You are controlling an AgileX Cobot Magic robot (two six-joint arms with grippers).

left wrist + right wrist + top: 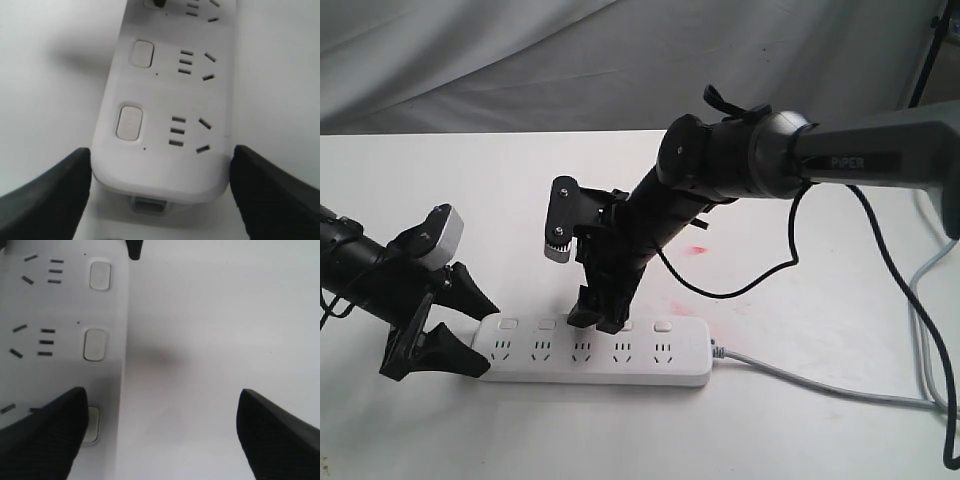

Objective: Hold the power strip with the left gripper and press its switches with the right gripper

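My left gripper (485,338) is clamped across the power strip (650,362) at the end away from its grey cable (800,378), one finger (50,200) against each long side; the strip lies flat on the white table (470,180), sockets upward; my right gripper (598,318) stands over the strip's row of switches (547,324) near its middle, jaws spread wide; one right finger (45,430) partly covers the third switch from the held end, though whether it presses I cannot tell; the other finger (280,435) hangs beyond the strip's button side, above bare table.
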